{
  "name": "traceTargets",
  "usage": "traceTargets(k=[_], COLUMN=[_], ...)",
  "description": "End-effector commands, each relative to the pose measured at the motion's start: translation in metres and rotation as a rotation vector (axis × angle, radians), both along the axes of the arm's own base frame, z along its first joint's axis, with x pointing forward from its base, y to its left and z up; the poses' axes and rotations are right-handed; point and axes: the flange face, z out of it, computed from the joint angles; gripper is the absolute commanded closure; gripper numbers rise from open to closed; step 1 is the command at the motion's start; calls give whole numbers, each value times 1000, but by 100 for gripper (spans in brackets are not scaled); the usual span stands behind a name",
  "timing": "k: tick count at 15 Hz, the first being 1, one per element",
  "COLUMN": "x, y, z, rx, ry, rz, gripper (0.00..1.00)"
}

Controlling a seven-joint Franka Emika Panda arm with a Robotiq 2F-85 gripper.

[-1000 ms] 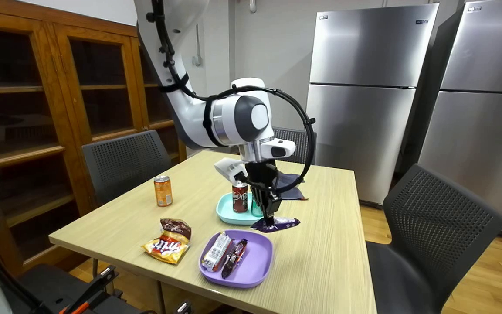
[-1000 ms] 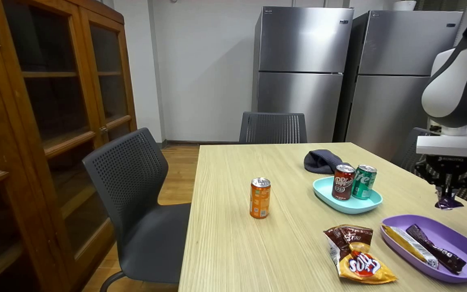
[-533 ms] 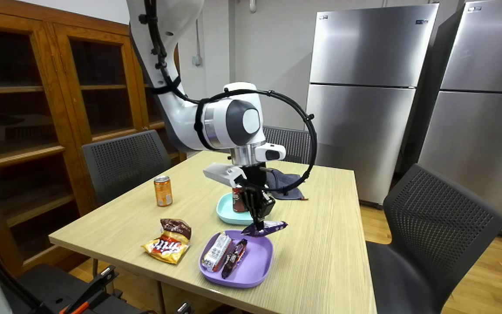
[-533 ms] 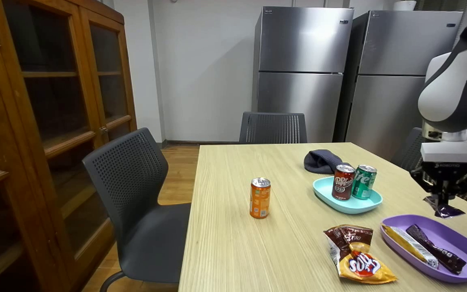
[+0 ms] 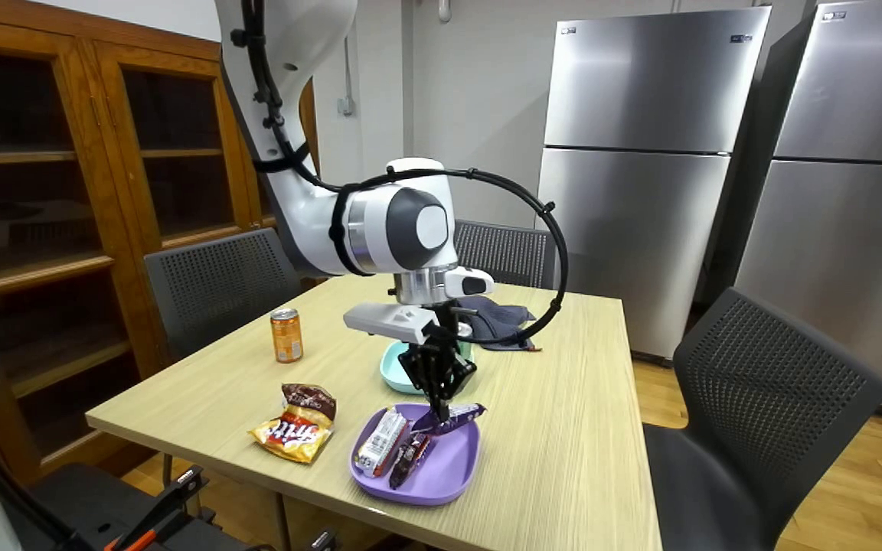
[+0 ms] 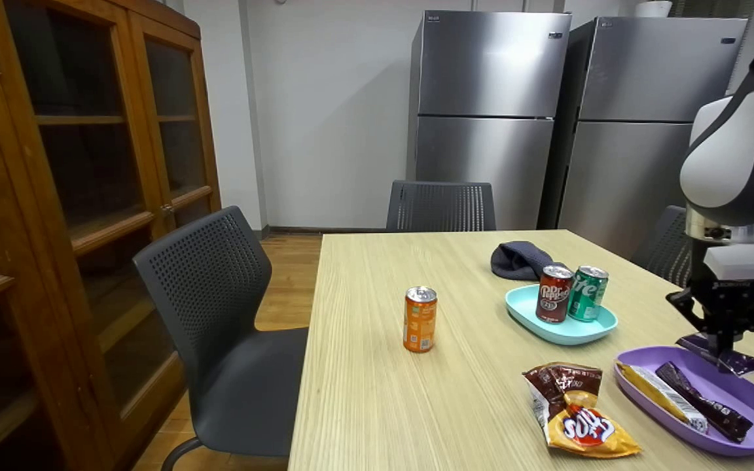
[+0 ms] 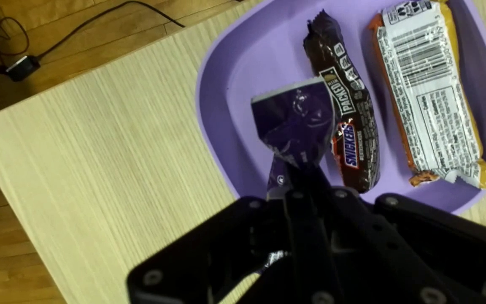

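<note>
Latest change: the gripper (image 5: 439, 414) has travelled left and down in the frame of an exterior view and now stands over the upper part of the purple tray (image 5: 452, 463), at lower centre. Its jaws are closed, pinching the middle of the purple wrapper (image 7: 295, 114). In the wrist view, one end of the wrapper flares beyond the jaws near the centre of the frame.

Effect on the work: the wrapper is now positioned over the tray and is not released. In the wrist view it overlaps the Snickers bar (image 7: 352, 126); contact with the bar or with the tray cannot be determined. The yellow-and-white wrapped bar (image 7: 433, 80) lies in the tray at upper right of the same view.

Difference from the frame of one second ago: the wrapper was near level and just above the tray's upper-right rim in the picture; it is now lower and tilted, right end raised. In both exterior views it sits lower in the frame. The Dr Pepper can (image 6: 554, 301), visible beside the gripper in both exterior views at that time, is now screened by the gripper in one of them. The orange can (image 6: 420, 324), the yellow-and-brown snack bag (image 5: 299, 428) and both bars are unmoved.
</note>
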Motion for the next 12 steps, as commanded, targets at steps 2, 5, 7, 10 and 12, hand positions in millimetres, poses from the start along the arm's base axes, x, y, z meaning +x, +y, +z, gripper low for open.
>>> traceTargets(k=[2,5,7,10,12], x=[-14,-16,-16,-15,-14], y=[0,-2,-3,-4,-4], z=[9,7,7,7,8], rx=[35,37,32,33,33], ry=[25,37,43,46,44], rz=[74,90,83,76,71], gripper=[99,99,68,47,34])
